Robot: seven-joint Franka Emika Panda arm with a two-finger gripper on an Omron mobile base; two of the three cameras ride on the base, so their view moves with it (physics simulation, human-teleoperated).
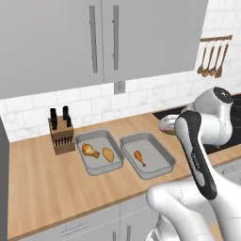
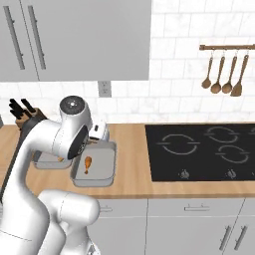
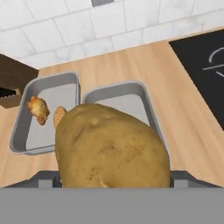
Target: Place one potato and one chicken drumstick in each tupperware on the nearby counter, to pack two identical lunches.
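Wide-set, the jaws grip a lumpy tan potato (image 3: 113, 148) (oval, speckled skin) above smooth grey trays (image 3: 144, 94).

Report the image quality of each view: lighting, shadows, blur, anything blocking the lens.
Left base view: even, flat light, sharp, the trays casting faint shadows, the arm covering the lower right. Right base view: equally sharp, no glare on the cooktop, the arm hiding part of the far tray. Hand view: the held potato looms large up close, blocking the near tray.
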